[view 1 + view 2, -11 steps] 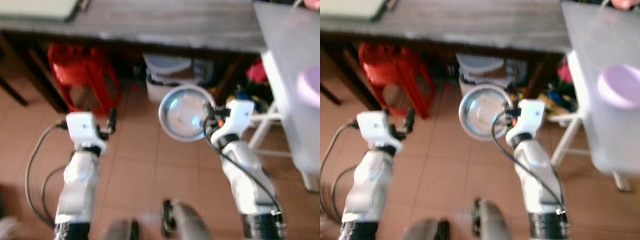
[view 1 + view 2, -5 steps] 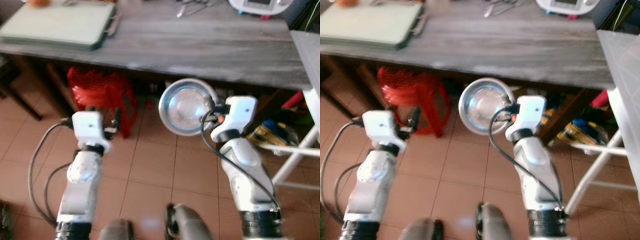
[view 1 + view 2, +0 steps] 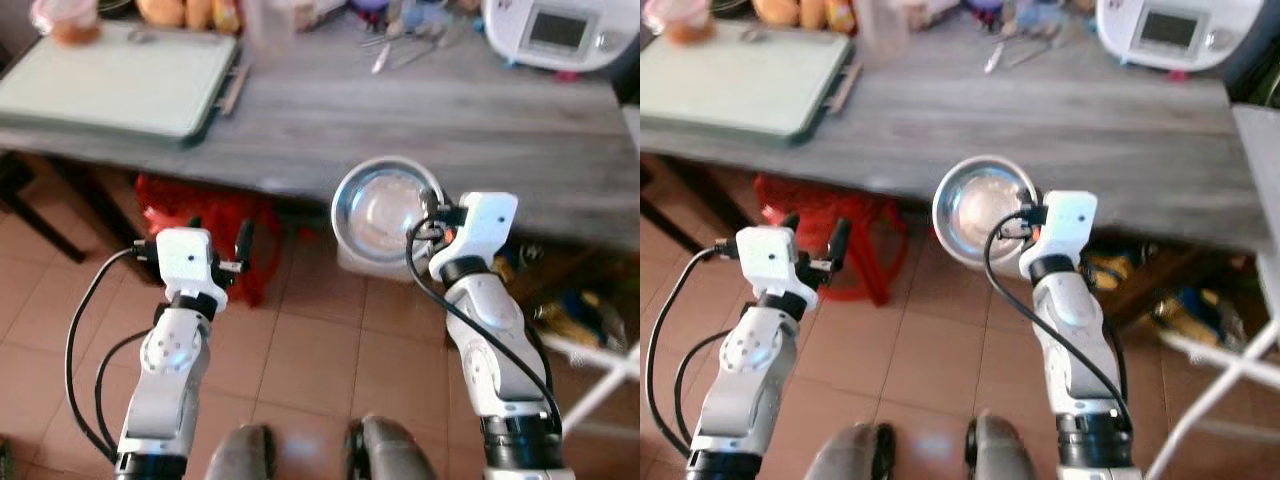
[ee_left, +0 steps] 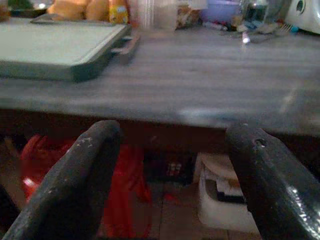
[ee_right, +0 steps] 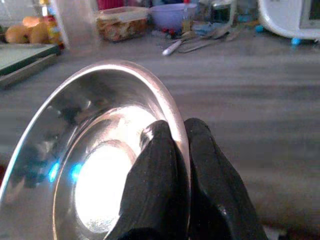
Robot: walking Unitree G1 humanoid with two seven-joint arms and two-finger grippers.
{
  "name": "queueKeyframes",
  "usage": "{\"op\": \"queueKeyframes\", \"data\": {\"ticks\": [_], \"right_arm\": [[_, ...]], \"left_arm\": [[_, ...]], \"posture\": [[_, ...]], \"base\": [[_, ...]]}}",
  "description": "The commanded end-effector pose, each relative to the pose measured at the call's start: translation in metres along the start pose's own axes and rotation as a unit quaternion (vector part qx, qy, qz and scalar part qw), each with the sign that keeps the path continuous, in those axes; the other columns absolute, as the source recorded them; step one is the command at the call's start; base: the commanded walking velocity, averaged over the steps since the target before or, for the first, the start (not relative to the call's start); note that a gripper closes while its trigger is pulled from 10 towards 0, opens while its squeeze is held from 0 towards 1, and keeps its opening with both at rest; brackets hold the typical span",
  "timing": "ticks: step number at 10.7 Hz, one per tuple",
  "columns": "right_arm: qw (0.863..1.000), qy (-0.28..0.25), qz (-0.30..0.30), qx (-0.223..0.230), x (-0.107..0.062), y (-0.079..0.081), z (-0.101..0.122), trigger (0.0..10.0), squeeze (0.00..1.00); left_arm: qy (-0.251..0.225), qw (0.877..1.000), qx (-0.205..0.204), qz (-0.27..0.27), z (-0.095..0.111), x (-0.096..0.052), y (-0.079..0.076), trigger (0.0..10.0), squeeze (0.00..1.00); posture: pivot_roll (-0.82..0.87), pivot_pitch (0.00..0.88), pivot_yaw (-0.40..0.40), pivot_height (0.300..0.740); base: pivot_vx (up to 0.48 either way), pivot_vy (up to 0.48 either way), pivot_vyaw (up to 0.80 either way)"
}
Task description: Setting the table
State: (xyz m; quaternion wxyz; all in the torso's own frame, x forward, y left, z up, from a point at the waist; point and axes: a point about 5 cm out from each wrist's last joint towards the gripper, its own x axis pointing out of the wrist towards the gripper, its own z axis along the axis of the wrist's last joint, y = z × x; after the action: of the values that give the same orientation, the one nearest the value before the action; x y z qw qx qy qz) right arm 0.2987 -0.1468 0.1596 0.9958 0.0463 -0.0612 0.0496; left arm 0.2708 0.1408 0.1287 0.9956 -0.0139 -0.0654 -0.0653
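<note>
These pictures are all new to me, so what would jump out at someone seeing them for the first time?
Most striking is the shiny steel bowl held up by its rim in the right tool, just at the near edge of the grey wooden table. The left tool is open and empty, lower, in front of a red stool under the table. At the table's far left lies a pale green tray.

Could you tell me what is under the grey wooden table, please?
Under the table stand a red stool and a pale box on the tiled floor. The steel bowl, pinched by the right gripper, hides part of that space; the rest lies in shadow.
</note>
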Motion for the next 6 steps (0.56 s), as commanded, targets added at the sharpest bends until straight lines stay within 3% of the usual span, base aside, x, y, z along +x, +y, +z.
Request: {"op": "queueKeyframes", "data": {"ticks": [1, 3, 4, 5, 6], "right_arm": [[1.000, -0.009, -0.026, -0.009, 0.000, -0.014, 0.003, 10.0, 0.00], [0.999, -0.017, -0.043, -0.018, 0.004, -0.021, 0.006, 10.0, 0.00], [0.997, -0.013, -0.076, -0.018, 0.006, -0.032, 0.004, 10.0, 0.00], [0.993, 0.001, -0.116, 0.014, 0.010, -0.044, 0.001, 10.0, 0.00], [0.991, 0.006, -0.125, 0.038, 0.018, -0.046, 0.001, 10.0, 0.00]], "left_arm": [[-0.002, 1.000, -0.009, -0.012, 0.001, 0.000, -0.007, 10.0, 0.00], [-0.003, 1.000, -0.015, -0.010, 0.001, -0.001, -0.006, 10.0, 0.00], [-0.002, 1.000, -0.013, -0.010, 0.001, -0.004, -0.004, 10.0, 0.00], [0.002, 1.000, -0.013, -0.008, 0.000, -0.008, -0.002, 10.0, 0.00], [0.006, 1.000, -0.011, -0.007, -0.001, -0.009, 0.000, 10.0, 0.00]], "posture": [[-0.02, 0.189, -0.020, 0.740], [-0.02, 0.191, -0.017, 0.740], [-0.01, 0.190, -0.014, 0.740], [-0.01, 0.191, -0.009, 0.740], [-0.01, 0.196, -0.004, 0.740]], "base": [[0.439, 0.000, 0.00], [0.000, 0.000, 0.00], [0.000, 0.000, 0.00], [0.000, 0.000, 0.00], [0.000, 0.000, 0.00]]}}
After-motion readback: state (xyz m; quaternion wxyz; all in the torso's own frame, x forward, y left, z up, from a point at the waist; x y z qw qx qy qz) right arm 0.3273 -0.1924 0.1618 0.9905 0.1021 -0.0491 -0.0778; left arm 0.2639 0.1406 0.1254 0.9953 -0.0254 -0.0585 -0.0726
